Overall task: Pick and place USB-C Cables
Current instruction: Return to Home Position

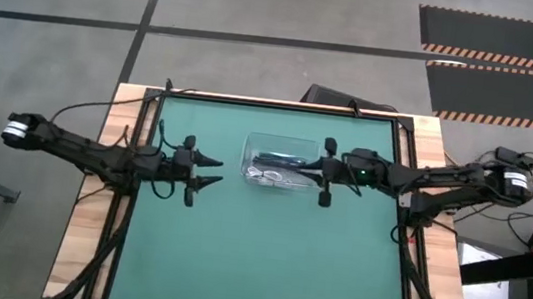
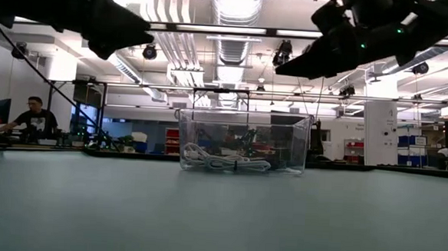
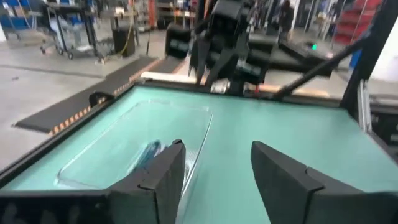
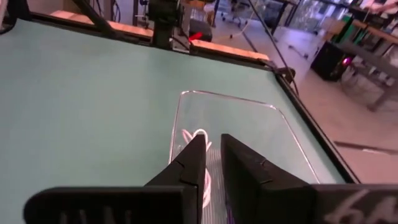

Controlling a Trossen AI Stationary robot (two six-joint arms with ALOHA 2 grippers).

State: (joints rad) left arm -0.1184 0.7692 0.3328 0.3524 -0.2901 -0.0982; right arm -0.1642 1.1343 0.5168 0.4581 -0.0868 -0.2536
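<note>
Counter (image 1: 264,260) surface is spanned from both sides by the two arms: the left arm (image 1: 95,150) is stretched in from one edge and the right arm (image 1: 444,180) from the other, both raised off the surface. Between them, toward the far middle, a clear tub (image 1: 292,144) is set.

The cables (image 1: 265,176) are all seen inside that tub, lying on its floor. White loops are heaped beside a black bundle, and a teal-grey one is glimpsed through the wall in the left wrist view. They are judged light, limp and slightly springy, with smooth sheaths that may slip. A hold is best taken across the middle of a folded bundle, not at the small plugs. Heaped as they are, one lifted bundle could drag another.

The left jaws are about half open, empty, pointed at the tub but well apart from it. The right jaws are drawn almost together on nothing and hang above the tub's right end, clear of the cables below.
</note>
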